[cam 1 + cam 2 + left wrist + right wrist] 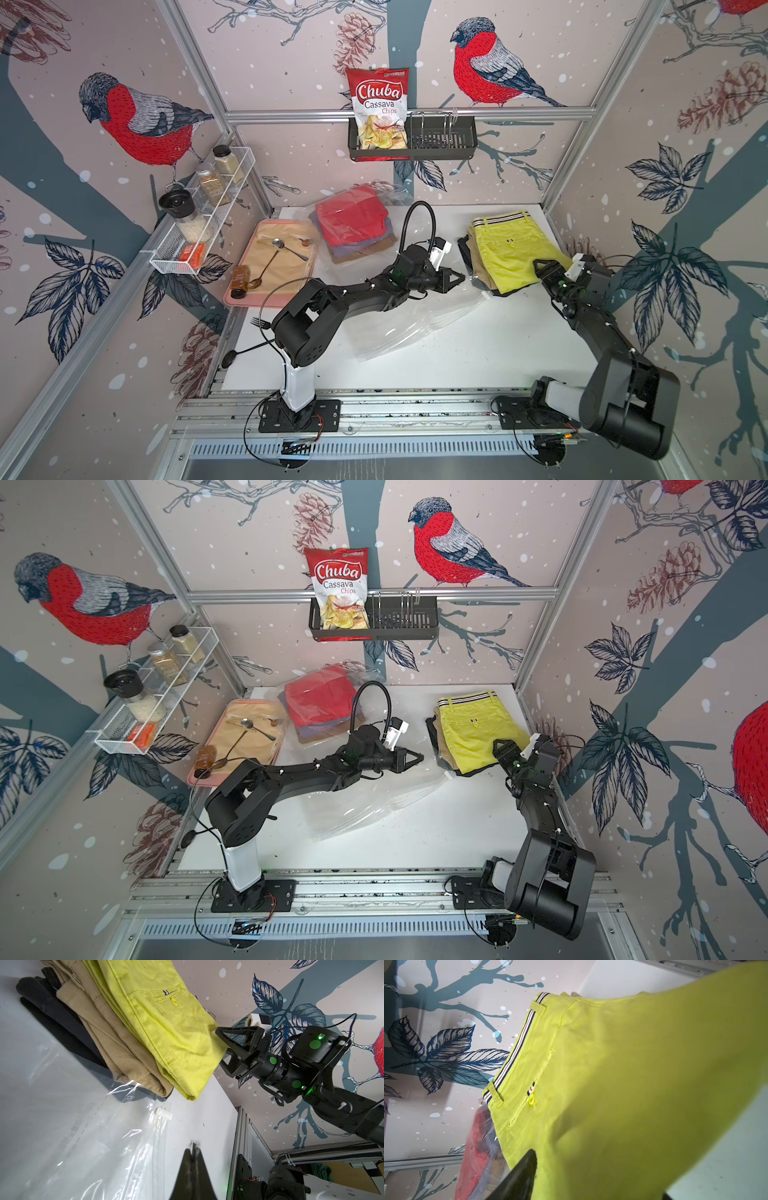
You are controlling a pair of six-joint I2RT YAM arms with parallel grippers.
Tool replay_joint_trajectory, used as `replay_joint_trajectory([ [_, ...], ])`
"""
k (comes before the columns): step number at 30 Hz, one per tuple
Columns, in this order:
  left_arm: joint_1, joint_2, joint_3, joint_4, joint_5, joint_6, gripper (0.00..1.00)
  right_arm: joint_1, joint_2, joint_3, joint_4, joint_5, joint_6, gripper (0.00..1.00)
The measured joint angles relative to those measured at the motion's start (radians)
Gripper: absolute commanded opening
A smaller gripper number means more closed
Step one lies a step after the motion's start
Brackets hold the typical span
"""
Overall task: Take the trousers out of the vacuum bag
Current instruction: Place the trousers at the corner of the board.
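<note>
The right gripper (pixel 219 1048) has its two fingers spread apart. The edge of the yellow trousers (pixel 511 249) sits right at them, on the right side of a top view. The fingers are not squeezing the cloth. The yellow pair lies on top of the tan trousers (pixel 482 270) and the black trousers (pixel 462 246), out on the table.

The left gripper (pixel 456 277), in the middle of the frame, has its fingers pressed together. In the left wrist view they hold no part of the vacuum bag (pixel 415 328), the clear shiny sheet under that arm. The bag's white clip (pixel 164 1113) lies just beside the pile, and the pile's corner touches the bag's edge.

The red trousers (pixel 351 216), purple trousers (pixel 353 251) and brown trousers (pixel 365 259) are still inside the bag, upper middle.

If cloth catches on a finger when the right gripper backs off, the yellow pair could slide off the pile. A tug on the film could drag the pile too. The film looks slippery and might slip free of a grip. The left arm lies between the right gripper and the red pile, so the arms could bump.

The table (pixel 478 357) is white and flat, with small dark specks. At the left are a pink tray (pixel 249 243) with spoons and a wire rack (pixel 199 232) of jars. A chips packet (pixel 378 104) stands at the top middle. The walls show painted birds.
</note>
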Motion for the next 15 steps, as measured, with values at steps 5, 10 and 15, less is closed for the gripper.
replay_joint_trajectory([
  [5, 0.000, -0.023, 0.020, -0.074, -0.016, 0.036, 0.00, -0.024, -0.073, -0.001, -0.076, 0.064, -0.021, 0.81],
  [10, 0.000, -0.054, 0.050, -0.161, -0.046, 0.094, 0.01, -0.033, -0.121, -0.006, -0.112, 0.071, -0.044, 0.81],
  [15, 0.004, -0.096, 0.050, -0.255, -0.085, 0.147, 0.01, -0.012, -0.212, -0.036, -0.124, 0.068, -0.053, 0.84],
])
